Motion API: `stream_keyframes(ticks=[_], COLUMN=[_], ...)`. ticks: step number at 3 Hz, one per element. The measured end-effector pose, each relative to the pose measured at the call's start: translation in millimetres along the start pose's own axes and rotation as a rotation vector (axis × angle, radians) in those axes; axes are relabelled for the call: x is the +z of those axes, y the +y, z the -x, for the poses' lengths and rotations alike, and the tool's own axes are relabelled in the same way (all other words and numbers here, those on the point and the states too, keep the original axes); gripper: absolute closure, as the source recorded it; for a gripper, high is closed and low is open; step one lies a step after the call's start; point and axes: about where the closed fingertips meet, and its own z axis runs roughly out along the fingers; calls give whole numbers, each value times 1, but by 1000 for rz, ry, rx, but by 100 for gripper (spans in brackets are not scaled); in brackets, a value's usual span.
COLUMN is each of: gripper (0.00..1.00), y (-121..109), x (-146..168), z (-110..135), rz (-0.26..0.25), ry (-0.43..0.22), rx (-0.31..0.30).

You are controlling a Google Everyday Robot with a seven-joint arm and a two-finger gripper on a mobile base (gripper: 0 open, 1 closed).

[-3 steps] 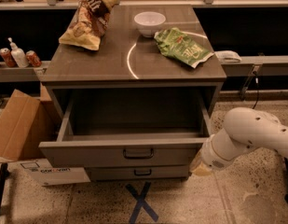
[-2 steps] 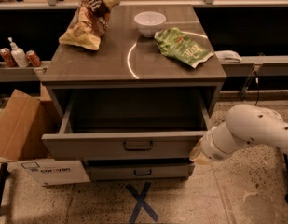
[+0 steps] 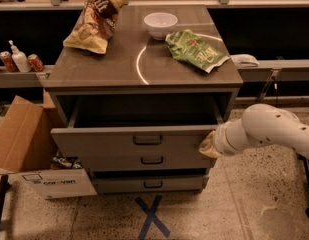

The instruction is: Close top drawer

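The top drawer (image 3: 104, 140) of the grey-brown cabinet (image 3: 144, 74) stands partly open, its flat front sticking out a short way with a small dark bar handle (image 3: 147, 140) at centre. The inside looks dark and empty. My gripper (image 3: 208, 146) is at the end of the white arm (image 3: 269, 130) that comes in from the right, and it presses against the right end of the drawer front. Two lower drawer fronts (image 3: 152, 160) sit beneath.
On the cabinet top lie a brown chip bag (image 3: 96, 21), a white bowl (image 3: 160, 24) and a green chip bag (image 3: 195, 49). An open cardboard box (image 3: 29, 149) stands at left on the floor. Cans and a bottle (image 3: 19, 61) sit on a left shelf. A blue tape X (image 3: 151, 216) marks the floor.
The top drawer has slid in toward the cabinet, so less of its inside shows. My gripper and arm have moved forward with the drawer front.
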Motion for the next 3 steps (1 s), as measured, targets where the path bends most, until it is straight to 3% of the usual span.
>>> stream_keyframes(ticks=[3], gripper=[100], y=[-62], x=[15], z=[18], rz=[-69], ry=[-85], rx=[-15])
